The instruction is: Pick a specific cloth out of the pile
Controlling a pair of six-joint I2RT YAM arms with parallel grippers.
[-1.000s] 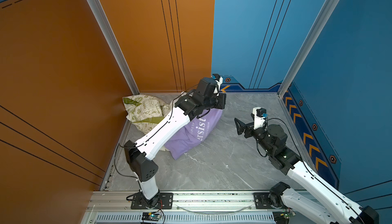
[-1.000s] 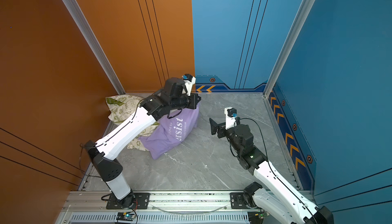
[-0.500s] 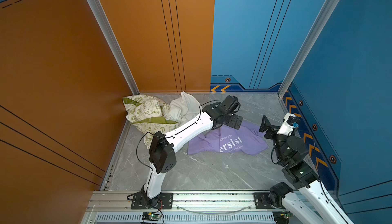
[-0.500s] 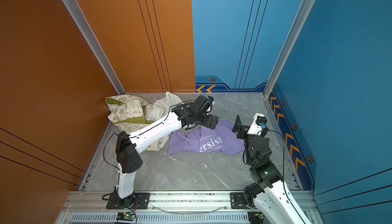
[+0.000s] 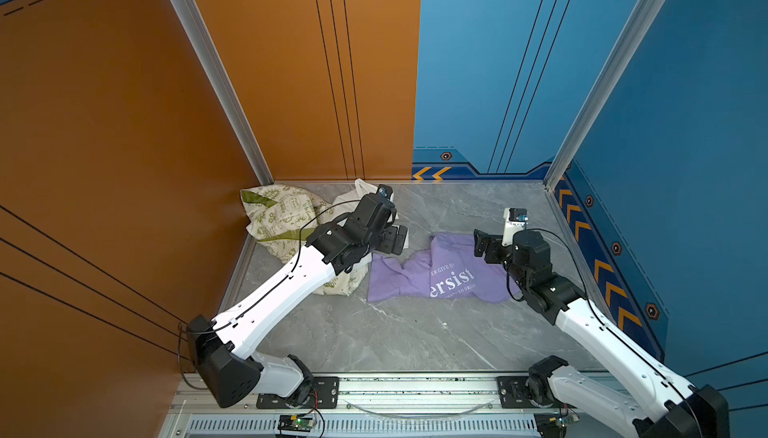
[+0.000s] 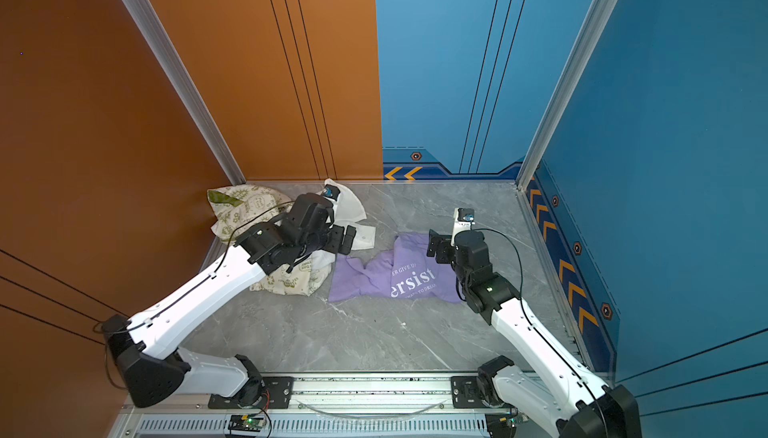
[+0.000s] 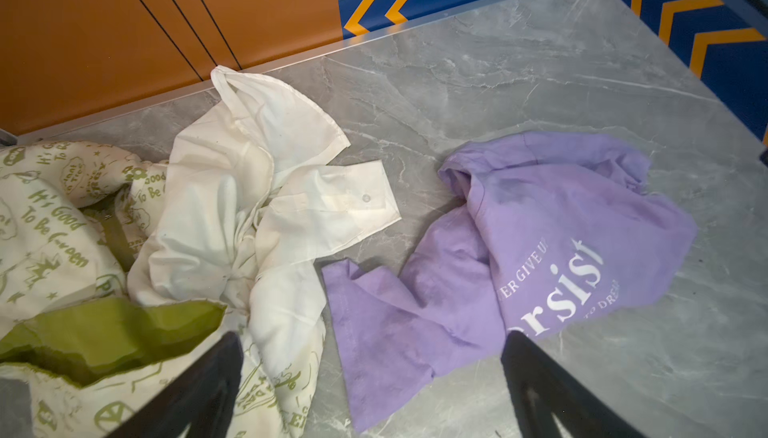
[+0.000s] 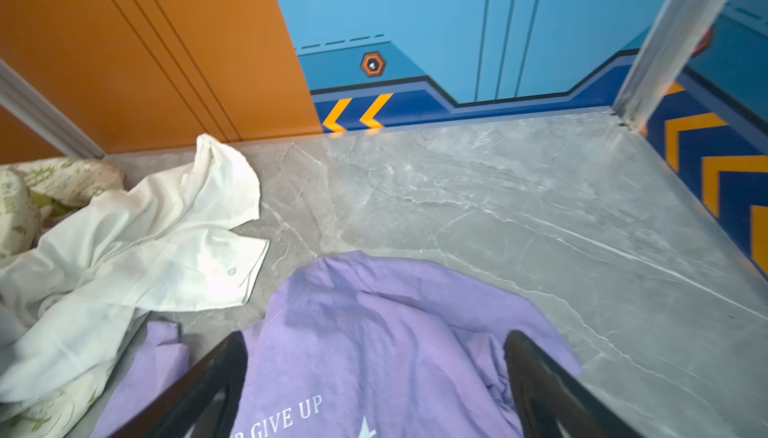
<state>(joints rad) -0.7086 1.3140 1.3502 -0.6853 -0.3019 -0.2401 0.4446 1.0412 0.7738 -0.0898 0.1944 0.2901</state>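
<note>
Lavender and soft, the cloth (image 5: pixel 440 278) lies crumpled but mostly spread on the grey marbled bench (image 5: pixel 395 332), pulled clear of the pile (image 5: pixel 291 228). Only its sleeve corner meets the hem of the shirt (image 7: pixel 249 191), as the left wrist view shows. The left claw (image 5: pixel 397 240) hangs wide and empty at that end of the cloth, over the shirt's buttoned cuff and just beside the sleeve corner. In its wrist view the cloth fills the space between and beyond its two black fingers (image 7: pixel 199 386). The right claw (image 5: pixel 487 245) is also spread wide and grips nothing. It hangs above the cloth's opposite end, the one away from the pile, and its wrist view has lavender fabric running under both fingers (image 8: pixel 540 386). White lettering on the cloth reads "ersist" in large type, with "ER GIVE UP" above it and "WARD TO DREA" below, each line cut off by a fold; "GIVE UP" is clear in the right wrist view. Beyond the shirt from the cloth, the cream cloth (image 5: pixel 278 216) carries green doodles and hand lettering, of which "Good To Be Green" can be read.
</note>
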